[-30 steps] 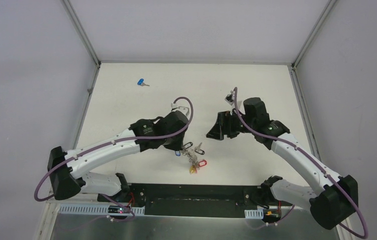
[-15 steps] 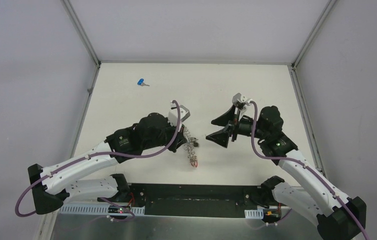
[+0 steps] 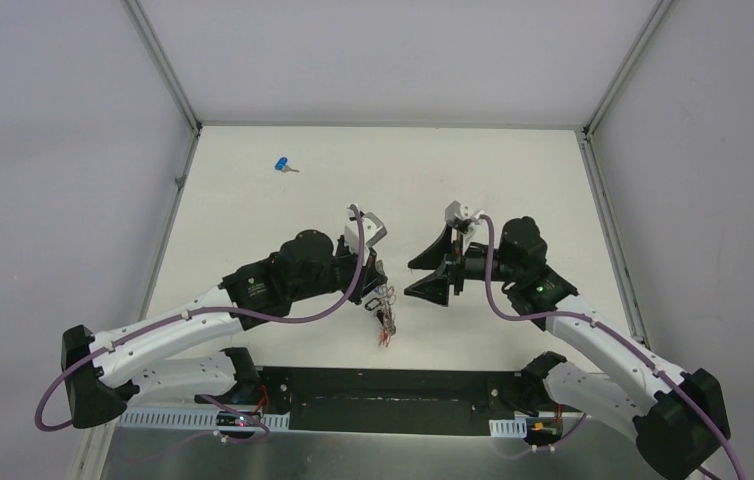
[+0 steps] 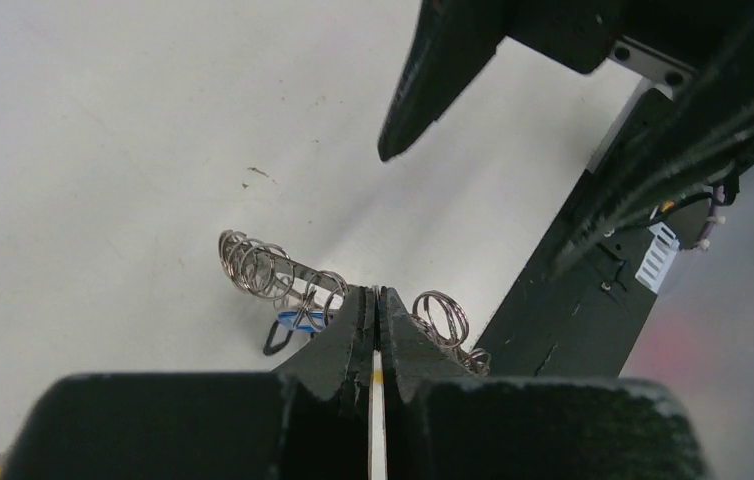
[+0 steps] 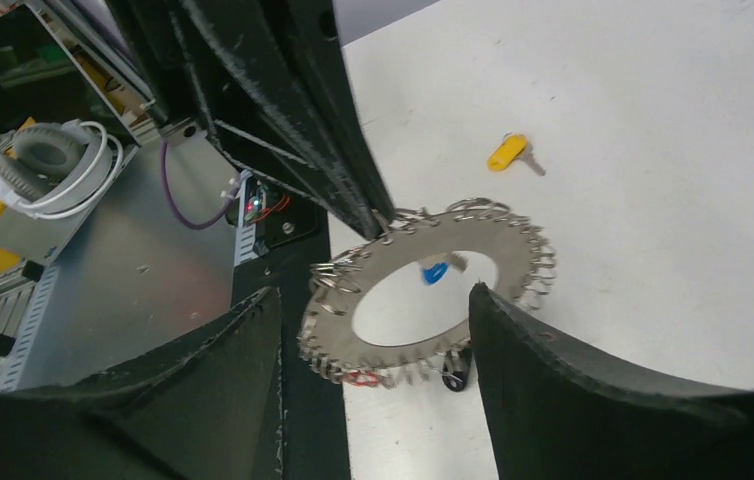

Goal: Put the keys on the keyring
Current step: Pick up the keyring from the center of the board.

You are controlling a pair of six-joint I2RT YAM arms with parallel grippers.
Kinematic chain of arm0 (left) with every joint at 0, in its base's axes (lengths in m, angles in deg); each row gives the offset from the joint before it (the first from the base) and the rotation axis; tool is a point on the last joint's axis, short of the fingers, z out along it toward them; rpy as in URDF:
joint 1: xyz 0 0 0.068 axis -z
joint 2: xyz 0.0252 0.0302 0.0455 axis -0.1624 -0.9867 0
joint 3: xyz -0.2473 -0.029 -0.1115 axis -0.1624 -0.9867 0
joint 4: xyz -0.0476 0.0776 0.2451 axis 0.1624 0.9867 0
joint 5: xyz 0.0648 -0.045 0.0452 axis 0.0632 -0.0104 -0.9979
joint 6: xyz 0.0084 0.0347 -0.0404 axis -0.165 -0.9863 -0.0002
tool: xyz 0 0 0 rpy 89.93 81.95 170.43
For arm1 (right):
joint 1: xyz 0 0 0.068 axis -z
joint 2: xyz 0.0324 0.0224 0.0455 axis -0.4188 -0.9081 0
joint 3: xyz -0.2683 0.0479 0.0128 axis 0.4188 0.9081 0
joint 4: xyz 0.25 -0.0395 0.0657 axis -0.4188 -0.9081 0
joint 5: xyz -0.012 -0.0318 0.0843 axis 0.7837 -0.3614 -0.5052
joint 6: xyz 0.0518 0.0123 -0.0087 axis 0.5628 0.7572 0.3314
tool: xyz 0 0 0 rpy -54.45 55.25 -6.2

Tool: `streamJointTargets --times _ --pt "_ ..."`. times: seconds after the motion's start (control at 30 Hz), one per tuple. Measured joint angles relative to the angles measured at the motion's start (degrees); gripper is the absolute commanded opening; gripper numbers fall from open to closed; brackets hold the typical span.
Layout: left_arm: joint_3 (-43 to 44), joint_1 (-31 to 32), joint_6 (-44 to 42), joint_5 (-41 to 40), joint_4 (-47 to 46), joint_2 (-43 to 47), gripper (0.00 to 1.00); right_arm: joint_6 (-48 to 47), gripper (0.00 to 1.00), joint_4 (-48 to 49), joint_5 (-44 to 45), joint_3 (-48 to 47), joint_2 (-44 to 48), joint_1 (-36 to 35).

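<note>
My left gripper [image 3: 377, 287] is shut on the rim of the keyring [image 3: 385, 312], a flat grey ring fringed with small split rings, and holds it up off the table. The left wrist view shows the closed tips [image 4: 374, 296] pinching the keyring [image 4: 293, 272] edge-on. My right gripper [image 3: 427, 276] stands open just right of it; in the right wrist view the keyring [image 5: 513, 262] hangs between and beyond its tips [image 5: 373, 291]. A yellow-headed key [image 5: 507, 152] lies loose on the table behind. A blue-headed key [image 3: 281, 165] lies at the far left.
The black base plate [image 3: 393, 385] and metal ledge run along the near table edge, right below the keyring. The white table [image 3: 513, 170] is walled by grey panels on three sides. A red tag [image 5: 358, 377] and a blue tag [image 5: 434, 271] hang on the ring.
My left arm has lifted the keyring off the table and swung it toward the right arm. My right gripper has turned to face it and come closer, its jaws narrowing a little.
</note>
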Motion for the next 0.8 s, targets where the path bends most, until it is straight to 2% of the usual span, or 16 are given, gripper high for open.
streamJointTargets --times 0.1,0.27,0.63,0.73,0.8 --pt "0.00 0.00 3.23 -2.36 0.31 -1.16 0.00 -1.36 0.77 -2.23 2.05 0.00 -0.57 -3.19" --pt "0.96 0.00 8.72 -6.10 3.17 -3.43 0.00 -4.02 0.84 -6.93 12.17 -0.04 0.46 -10.32" --pt "4.17 0.00 15.78 -9.22 5.92 -4.90 0.00 -8.13 0.86 -15.74 39.21 -3.10 -3.50 -22.95" --pt "4.31 0.00 16.96 -9.22 5.92 -4.92 0.00 -9.29 0.82 -16.09 44.83 -3.30 -6.01 -25.05" --pt "4.31 0.00 17.77 -9.22 5.92 -4.96 0.00 -10.49 0.70 -16.09 48.48 -3.41 -7.52 -26.27"
